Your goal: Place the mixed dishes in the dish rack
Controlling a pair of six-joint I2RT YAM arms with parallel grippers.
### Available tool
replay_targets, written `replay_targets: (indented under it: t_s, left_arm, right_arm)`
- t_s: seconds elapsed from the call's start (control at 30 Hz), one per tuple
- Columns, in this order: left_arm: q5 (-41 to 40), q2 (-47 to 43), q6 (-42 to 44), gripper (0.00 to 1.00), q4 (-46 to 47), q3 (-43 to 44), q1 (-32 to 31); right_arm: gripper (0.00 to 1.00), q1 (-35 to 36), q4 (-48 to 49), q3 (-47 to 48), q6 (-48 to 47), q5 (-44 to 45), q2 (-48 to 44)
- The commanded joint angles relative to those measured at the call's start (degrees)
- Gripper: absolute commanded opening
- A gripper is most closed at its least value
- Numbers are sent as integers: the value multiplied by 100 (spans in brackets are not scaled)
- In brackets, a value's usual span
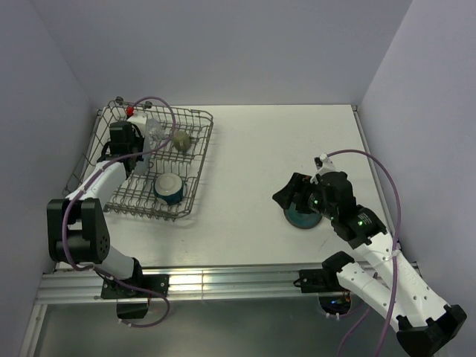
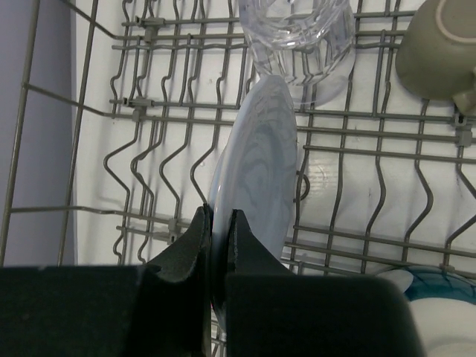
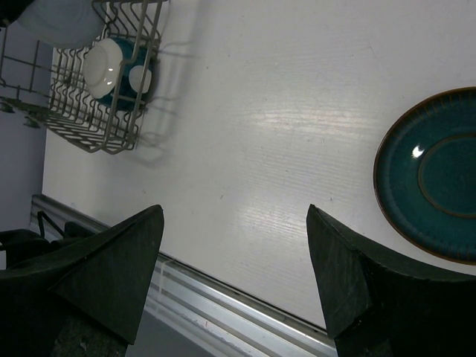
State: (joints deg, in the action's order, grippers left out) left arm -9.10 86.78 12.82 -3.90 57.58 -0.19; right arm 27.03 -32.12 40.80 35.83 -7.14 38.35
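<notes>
The grey wire dish rack (image 1: 201, 160) stands at the far left of the table. In it are the clear glass tumbler (image 1: 156, 132), the olive-brown mug (image 1: 181, 141) and the cream-inside bowl (image 1: 168, 187). My left gripper (image 2: 219, 219) is inside the rack, shut on the rim of the pale blue plate (image 2: 256, 163), which stands on edge between the tines just below the tumbler (image 2: 297, 44). The dark teal plate (image 3: 435, 175) lies flat on the table at the right. My right gripper (image 3: 236, 216) is open and empty, hovering just left of it.
The rack's wire tines (image 2: 372, 115) surround the held plate; the mug (image 2: 439, 48) and bowl (image 2: 439, 301) sit to its right. A metal rail (image 1: 223, 279) runs along the table's near edge. Grey walls close in the left, back and right.
</notes>
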Motion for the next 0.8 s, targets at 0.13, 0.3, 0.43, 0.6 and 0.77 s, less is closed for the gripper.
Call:
replay_targets:
  t_s: [0.13,0.3,0.43,0.6,0.77]
  left_arm:
    - [426,225,19,0,232,464,221]
    - [681,251,-95,0,153,534,317]
    - [647,278,-122,1,118,508,335]
    - [612,295,-104,2,39,482,335]
    - [559,243,-130,13,74,394,326]
  right_arm:
    - [85,-75,294,-10,-121,-7,15]
    - [84,-92,303,-1,-138,-16,24]
    - [84,-101,303,-10,-138,-33,24]
    - [84,-119,303,-36,-129,-33,-38]
    - [84,-127,338,-54,-112,-86,-38]
